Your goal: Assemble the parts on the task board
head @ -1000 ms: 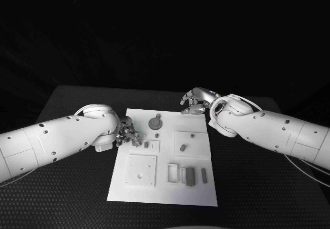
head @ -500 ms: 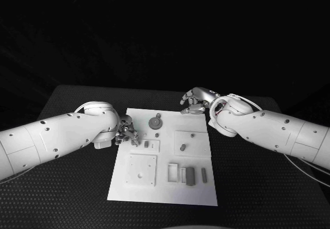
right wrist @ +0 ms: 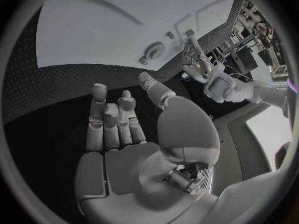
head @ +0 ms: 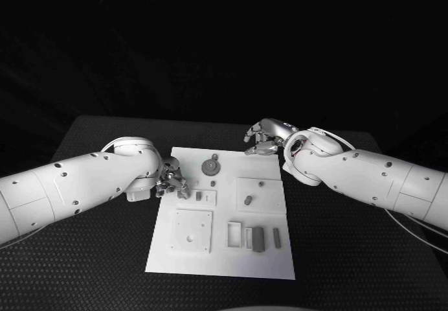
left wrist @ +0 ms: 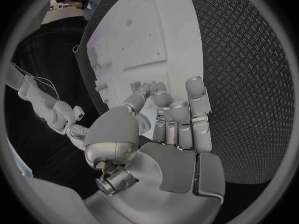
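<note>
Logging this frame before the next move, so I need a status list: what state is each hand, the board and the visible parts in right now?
Left hand: fingers nearly closed, most likely holding a small part, at the task board's left edge.
Right hand: fingers apart, empty, over the table past the board's far right corner.
Task board: flat on the table.
Round part: lying on the board's far end, untouched.
Small dark part: on the square plate, untouched.

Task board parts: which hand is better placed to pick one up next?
Probably the right hand: the left hand's fingers are nearly closed at the task board edge, most likely on a small part. The right hand sits open beyond the far corner.
</note>
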Controlling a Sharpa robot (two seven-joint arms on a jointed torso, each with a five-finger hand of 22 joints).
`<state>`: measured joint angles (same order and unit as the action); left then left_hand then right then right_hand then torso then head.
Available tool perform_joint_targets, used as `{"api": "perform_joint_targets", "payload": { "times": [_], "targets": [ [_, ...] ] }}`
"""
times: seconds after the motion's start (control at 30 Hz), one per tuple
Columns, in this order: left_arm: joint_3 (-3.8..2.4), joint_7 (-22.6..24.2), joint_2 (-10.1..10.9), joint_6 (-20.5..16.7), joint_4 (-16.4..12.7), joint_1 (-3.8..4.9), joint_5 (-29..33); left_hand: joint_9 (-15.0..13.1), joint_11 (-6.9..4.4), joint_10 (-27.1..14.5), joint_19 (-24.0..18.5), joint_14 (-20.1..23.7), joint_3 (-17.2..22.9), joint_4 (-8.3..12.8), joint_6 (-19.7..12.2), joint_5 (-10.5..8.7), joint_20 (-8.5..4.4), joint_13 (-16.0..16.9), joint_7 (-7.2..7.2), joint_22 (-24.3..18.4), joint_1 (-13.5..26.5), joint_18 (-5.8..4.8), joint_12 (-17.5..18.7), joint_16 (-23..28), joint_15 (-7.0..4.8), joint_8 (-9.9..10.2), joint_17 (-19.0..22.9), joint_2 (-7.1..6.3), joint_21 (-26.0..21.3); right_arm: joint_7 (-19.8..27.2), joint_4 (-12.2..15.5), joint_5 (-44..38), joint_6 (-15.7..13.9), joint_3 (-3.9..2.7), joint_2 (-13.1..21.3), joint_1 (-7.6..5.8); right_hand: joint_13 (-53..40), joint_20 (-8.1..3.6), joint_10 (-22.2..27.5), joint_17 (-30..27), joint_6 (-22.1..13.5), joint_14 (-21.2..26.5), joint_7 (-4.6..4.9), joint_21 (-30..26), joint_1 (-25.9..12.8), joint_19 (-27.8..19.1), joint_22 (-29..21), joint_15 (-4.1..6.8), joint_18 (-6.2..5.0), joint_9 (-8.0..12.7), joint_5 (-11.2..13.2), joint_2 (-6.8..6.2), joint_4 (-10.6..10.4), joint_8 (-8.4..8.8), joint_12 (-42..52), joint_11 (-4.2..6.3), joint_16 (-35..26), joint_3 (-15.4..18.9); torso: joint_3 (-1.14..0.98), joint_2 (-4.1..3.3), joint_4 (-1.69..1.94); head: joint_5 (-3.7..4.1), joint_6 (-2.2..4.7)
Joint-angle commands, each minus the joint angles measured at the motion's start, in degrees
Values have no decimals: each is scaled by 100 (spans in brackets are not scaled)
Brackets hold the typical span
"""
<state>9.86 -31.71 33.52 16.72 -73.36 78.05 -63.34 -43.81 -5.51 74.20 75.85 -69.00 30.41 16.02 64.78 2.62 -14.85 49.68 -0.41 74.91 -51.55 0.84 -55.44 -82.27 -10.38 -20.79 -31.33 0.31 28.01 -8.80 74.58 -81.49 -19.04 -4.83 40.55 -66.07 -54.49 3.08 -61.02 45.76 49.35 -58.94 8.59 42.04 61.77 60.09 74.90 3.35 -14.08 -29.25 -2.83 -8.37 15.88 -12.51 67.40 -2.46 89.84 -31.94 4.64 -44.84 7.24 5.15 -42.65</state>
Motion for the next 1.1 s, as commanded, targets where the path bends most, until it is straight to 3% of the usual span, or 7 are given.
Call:
{"api": "perform_joint_targets", "payload": {
  "times": [0.03,0.77,0.83,0.9,1.1],
  "targets": [
    [35,-88,4,317,29,-38,-79,-5,5,33,-30,30,59,46,133,15,14,7,125,126,-182,-28,-33,-25,-5,-34,-2,128,28,34,1,-18,66,-3,-4,3,6,6,16,-5,-3,-9,45,-28,-50,-19,101,15,-92,10,1,-14,-16,21,7,-9,-24,-24,-2,0,-4,-1,-5],
    [35,-110,-38,217,51,-30,-156,8,15,16,-45,45,13,20,113,15,23,12,136,122,-151,-39,-31,-22,3,-31,0,109,31,35,2,-18,66,-3,0,3,8,6,17,-6,-5,-9,45,-29,-54,-19,101,15,-92,11,1,-15,-16,21,9,-9,-24,-26,-3,-1,-3,3,-8],
    [35,-102,-43,201,60,-29,-146,17,23,4,-55,53,-68,12,100,14,24,16,144,117,-77,-41,-28,-13,4,-31,7,-52,29,34,1,-17,67,-3,2,3,8,6,17,-6,-5,-8,46,-29,-55,-20,101,15,-92,11,1,-15,-16,22,9,-10,-24,-26,-3,-2,-5,4,-9],
    [36,-65,-44,163,60,-29,-146,23,27,-5,-59,55,-171,3,90,14,22,21,148,114,23,-41,-27,-8,2,-32,13,-124,26,35,2,-17,67,-3,2,3,8,6,18,-6,-6,-8,46,-29,-55,-20,101,15,-92,12,1,-16,-16,22,9,-10,-24,-26,-3,-1,-3,4,-9],
    [36,-43,-41,175,59,-29,-147,31,21,-15,-58,52,-318,2,84,15,12,29,142,106,145,-33,-27,-3,-12,-42,20,-250,20,34,1,-16,70,-3,2,3,8,6,18,-6,-7,-8,46,-29,-56,-20,101,14,-92,12,1,-16,-15,22,9,-10,-24,-26,-2,-2,-2,4,-12]
  ]
}}
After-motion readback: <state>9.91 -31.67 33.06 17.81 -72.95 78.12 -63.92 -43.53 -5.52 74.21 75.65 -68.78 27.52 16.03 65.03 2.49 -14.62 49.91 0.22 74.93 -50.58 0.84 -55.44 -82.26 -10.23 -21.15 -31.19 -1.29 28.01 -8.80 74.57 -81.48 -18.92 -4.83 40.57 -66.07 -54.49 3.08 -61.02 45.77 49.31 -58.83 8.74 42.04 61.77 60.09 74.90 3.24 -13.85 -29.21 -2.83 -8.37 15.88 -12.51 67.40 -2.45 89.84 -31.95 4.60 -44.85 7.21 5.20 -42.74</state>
